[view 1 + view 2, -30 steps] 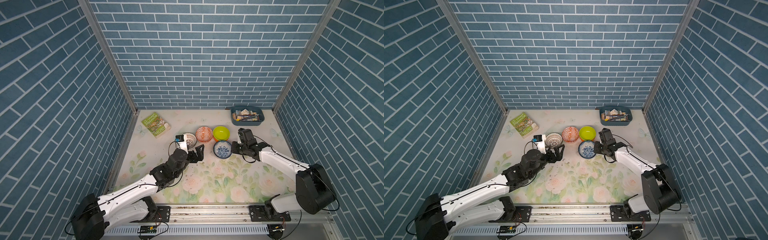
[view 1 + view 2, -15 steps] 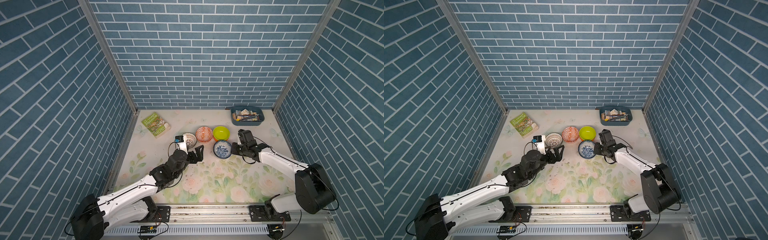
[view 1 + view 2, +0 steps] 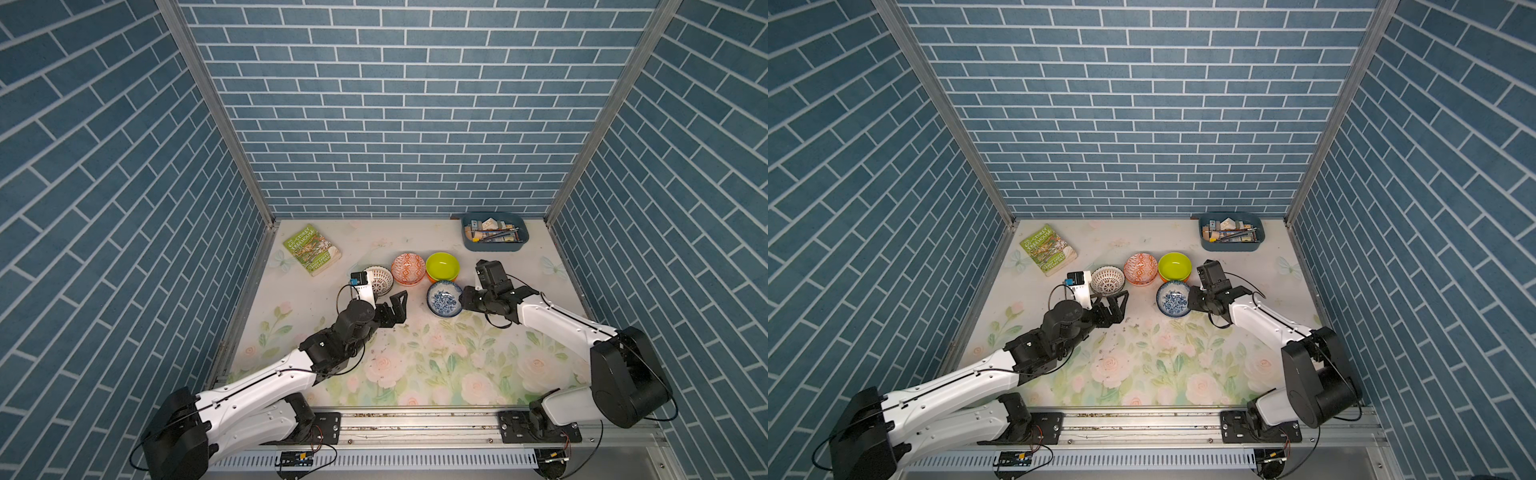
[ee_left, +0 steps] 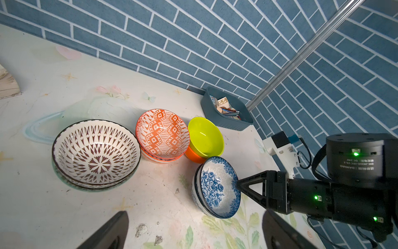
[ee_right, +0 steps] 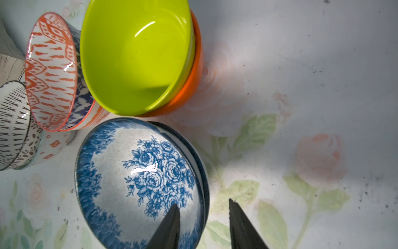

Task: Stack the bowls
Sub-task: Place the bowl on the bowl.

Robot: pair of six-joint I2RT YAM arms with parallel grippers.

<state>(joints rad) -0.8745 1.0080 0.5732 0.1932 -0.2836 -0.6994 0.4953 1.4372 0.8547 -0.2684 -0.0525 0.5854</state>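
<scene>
On the floral surface, four two-high stacks of bowls, bunched near the middle: lattice bowl on a grey-green one, orange-patterned pair, lime bowl on plain orange, blue pair nearest the right arm. Right fingers partly parted astride the blue pair's rim, one inside, one outside; seemingly clear of the rim and gripping nothing, though contact is hard to rule out. Left fingers wide apart and empty, hovering just beside the lattice bowl. Risks from here: pulling the inner finger out sideways, catching the rim and tipping or sliding the upper blue bowl; nudging the close-set lime bowl; glossy ceramic slipping from a thin rim pinch.
</scene>
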